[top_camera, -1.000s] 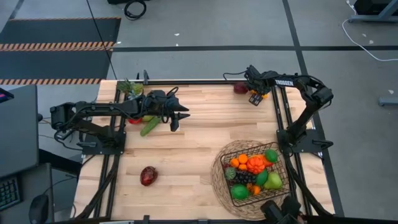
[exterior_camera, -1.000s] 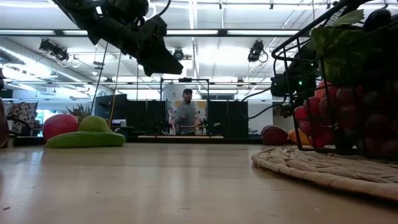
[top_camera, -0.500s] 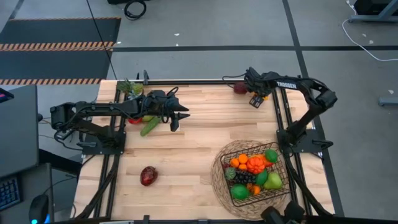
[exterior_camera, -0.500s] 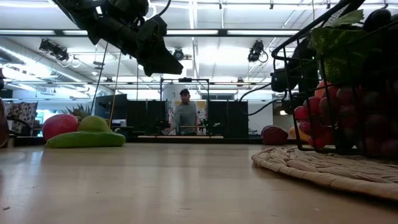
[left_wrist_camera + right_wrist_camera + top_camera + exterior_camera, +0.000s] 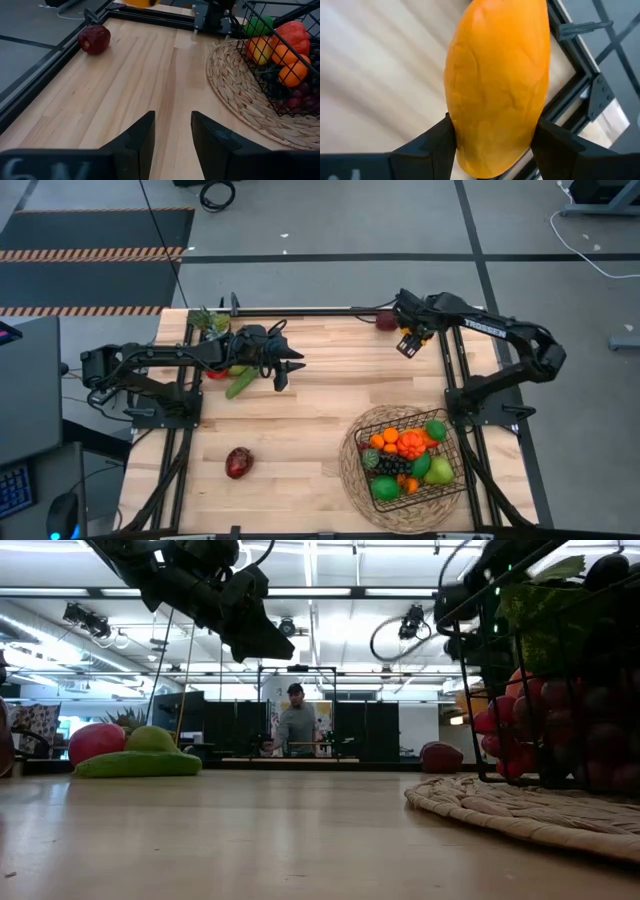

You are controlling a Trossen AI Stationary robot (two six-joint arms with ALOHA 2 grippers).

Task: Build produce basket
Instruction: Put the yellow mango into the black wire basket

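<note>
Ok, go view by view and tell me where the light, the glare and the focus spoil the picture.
High view: even light, crisp; short shadows beside the basket. Low view: bright ceiling lights behind leave the left claw a dark silhouette; the woven mat up close is soft. Left wrist view: a pale sheen on the table. Right wrist view: the right claw's orange fruit fills the frame; wood behind is blurred.

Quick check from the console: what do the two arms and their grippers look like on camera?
Both arms are dark, jointed and slim. The right arm carries white lettering along its upper link, and black cables loop near its joints. The left gripper and the right gripper each end in two matte black, wedge-shaped fingers.
</note>
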